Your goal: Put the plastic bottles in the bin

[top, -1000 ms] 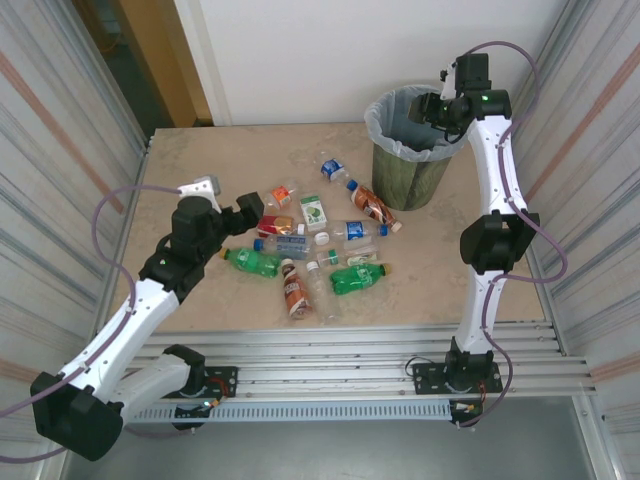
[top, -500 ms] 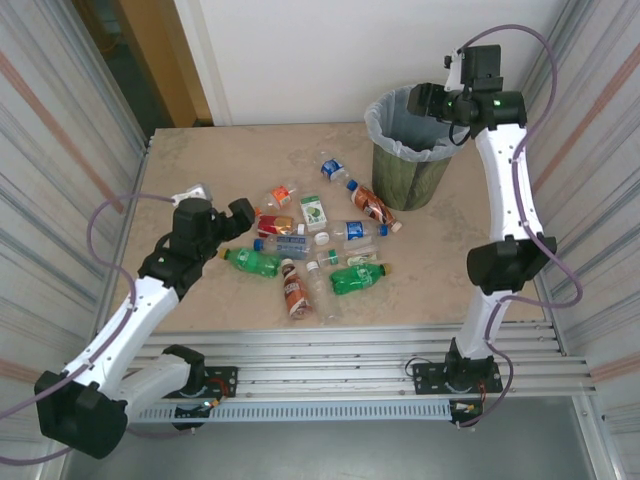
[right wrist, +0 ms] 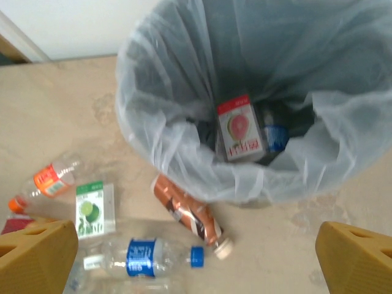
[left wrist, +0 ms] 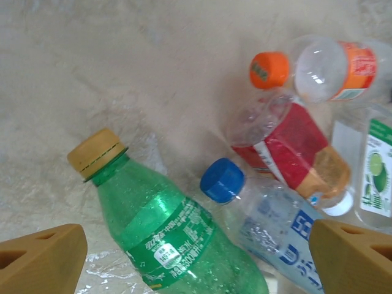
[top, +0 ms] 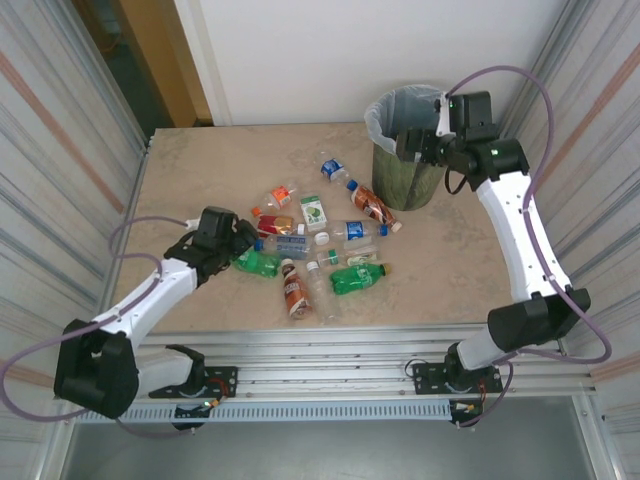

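Observation:
Several crushed plastic bottles lie scattered mid-table. My left gripper is low over the pile's left end and open. In the left wrist view its gripper straddles a green bottle with a yellow cap, fingers clear of it. Beside it lie a blue-capped clear bottle, a red-labelled one and an orange-capped one. My right gripper hangs open and empty at the near rim of the bin. The bin's liner holds a red-labelled bottle.
Below the right gripper lie a brown bottle, a blue-labelled clear bottle and a lime-labelled one. Pleated curtains close in both sides. Bare tabletop stretches far left. A rail runs along the near edge.
The left arm has dropped down over the green bottle. The right gripper has opened wide and drawn back from above the bin's middle to its near rim.

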Controlling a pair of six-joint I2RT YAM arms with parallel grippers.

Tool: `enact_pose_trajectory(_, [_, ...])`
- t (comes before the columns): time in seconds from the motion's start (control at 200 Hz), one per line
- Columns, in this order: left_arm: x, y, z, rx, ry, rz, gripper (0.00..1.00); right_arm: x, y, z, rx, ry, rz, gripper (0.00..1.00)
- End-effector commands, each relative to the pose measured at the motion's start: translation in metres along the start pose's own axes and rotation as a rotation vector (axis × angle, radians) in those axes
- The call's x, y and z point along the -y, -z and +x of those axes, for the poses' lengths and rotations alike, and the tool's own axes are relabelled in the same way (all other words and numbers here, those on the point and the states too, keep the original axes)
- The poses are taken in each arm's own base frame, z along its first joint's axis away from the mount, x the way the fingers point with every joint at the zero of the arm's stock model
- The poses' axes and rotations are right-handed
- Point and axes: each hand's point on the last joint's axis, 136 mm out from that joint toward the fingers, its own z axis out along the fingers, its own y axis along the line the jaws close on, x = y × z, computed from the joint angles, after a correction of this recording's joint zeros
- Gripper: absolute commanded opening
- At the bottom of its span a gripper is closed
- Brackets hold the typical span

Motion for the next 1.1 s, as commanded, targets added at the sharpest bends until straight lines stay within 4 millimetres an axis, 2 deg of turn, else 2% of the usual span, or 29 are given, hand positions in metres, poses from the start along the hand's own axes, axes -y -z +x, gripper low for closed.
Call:
enact_pose_trajectory(0.0, [-0.008, -0.008, 0.006, -0.022, 0.097, -0.028, 0.94, 0.000, 0.010, 0.007, 0.023, -0.013, 0.013, 0.98])
enact_pose_trajectory(0.18, [-0.015, -0.018, 0.022, -0.065, 0.136, -0.067, 0.93, -0.004, 0.010, 0.027, -0.005, -0.012, 0.017, 0.98])
enact_pose_trajectory(0.366, [-0.013, -0.026, 0.037, -0.112, 0.127, -0.082, 0.92, -0.008, 0.007, 0.037, -0.020, -0.017, 0.006, 0.98])
enact_pose_trajectory(0.571, [-0.014, -0.033, 0.051, -0.147, 0.122, -0.105, 0.91, -0.014, 0.005, 0.039, -0.021, -0.017, -0.007, 0.98])
enact_pose_trajectory(0.811, [-0.024, -0.039, 0.061, -0.175, 0.118, -0.145, 0.84, -0.014, 0.005, 0.042, -0.023, -0.020, -0.011, 0.98])
enact_pose_trajectory(1.092, [-0.037, -0.043, 0.066, -0.177, 0.101, -0.199, 0.81, -0.014, 0.005, 0.043, -0.018, -0.028, -0.017, 0.98])
